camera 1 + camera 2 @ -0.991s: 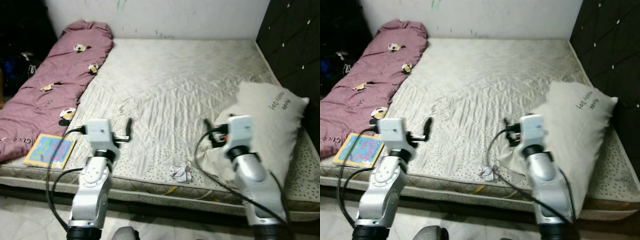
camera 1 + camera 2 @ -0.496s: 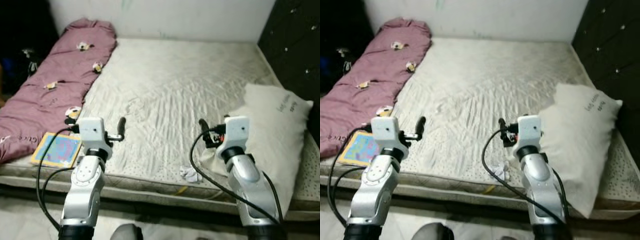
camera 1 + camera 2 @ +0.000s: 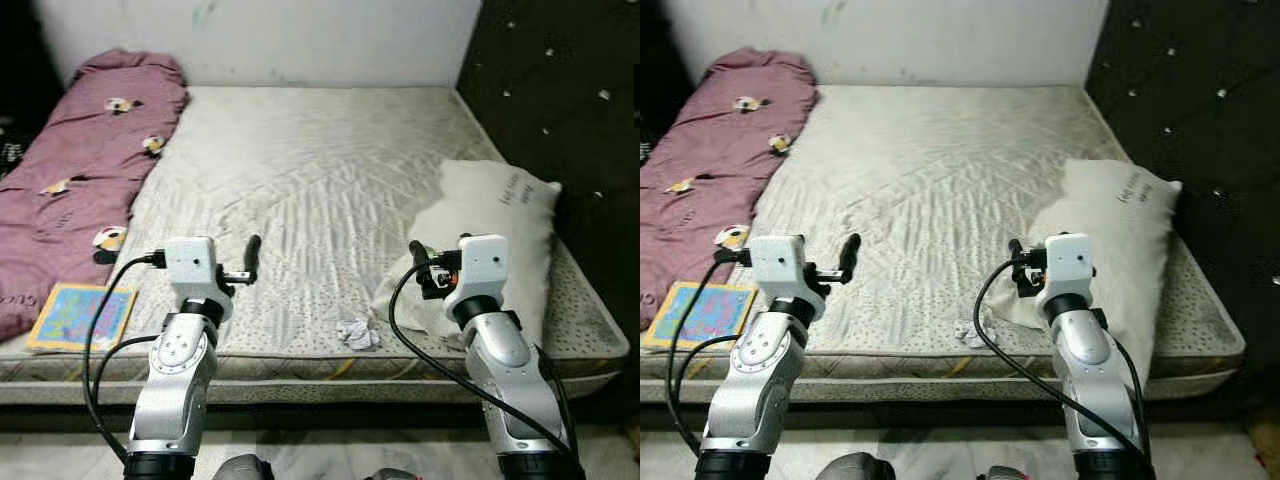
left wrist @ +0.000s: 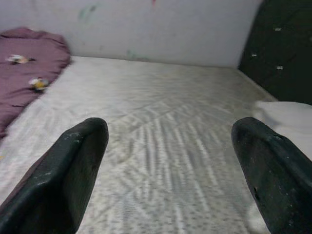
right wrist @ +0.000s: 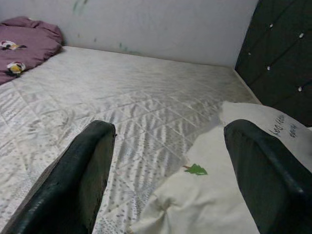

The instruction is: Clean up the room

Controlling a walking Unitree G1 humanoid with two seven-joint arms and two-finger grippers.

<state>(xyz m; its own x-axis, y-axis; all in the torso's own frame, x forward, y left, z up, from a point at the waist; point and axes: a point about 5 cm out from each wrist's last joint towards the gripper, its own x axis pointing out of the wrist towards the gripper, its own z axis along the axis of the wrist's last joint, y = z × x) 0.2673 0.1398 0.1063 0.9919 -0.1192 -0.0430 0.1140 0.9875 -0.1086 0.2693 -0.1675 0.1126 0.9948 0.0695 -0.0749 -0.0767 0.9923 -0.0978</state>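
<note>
Two tools up over the bed's near edge, both with fingers spread wide, gripping nothing: my left tool (image 4: 168, 170) over bare mattress (image 3: 320, 160), my right tool (image 5: 170, 170) above the white pillow (image 3: 495, 235) on the right side. Crumpled white tissue (image 3: 358, 334) lies near the front edge between my arms. Colourful book (image 3: 70, 316) sits at front left, touching the purple duvet (image 3: 70, 170).

white wall (image 3: 300, 35), dark tufted headboard (image 3: 560, 100)
</note>
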